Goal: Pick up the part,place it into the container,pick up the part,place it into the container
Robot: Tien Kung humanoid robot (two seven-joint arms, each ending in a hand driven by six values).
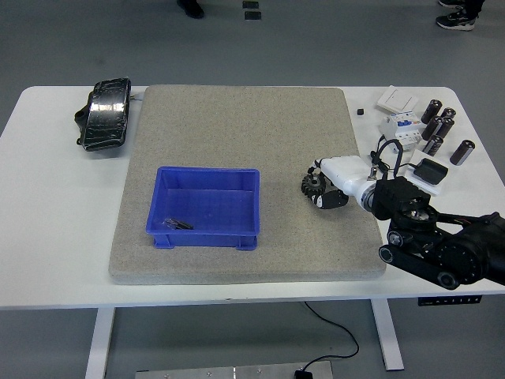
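Observation:
A blue plastic container (205,207) sits on the grey felt mat (245,126), left of centre. A small dark part (175,223) lies in its near left corner. A dark gear-shaped part (312,186) lies on the mat to the container's right. My right hand (335,180), white with black fingertips, comes in from the right and its fingers curl around the gear part. The black right arm (442,245) lies low over the table's right side. The left arm is out of view.
A black wrapped object (104,113) lies at the table's far left. At the far right are several dark cylinders (438,126), a white breaker-like block (400,125), a white switch plate (397,99), a black box (430,170) and a tiny black piece (360,111).

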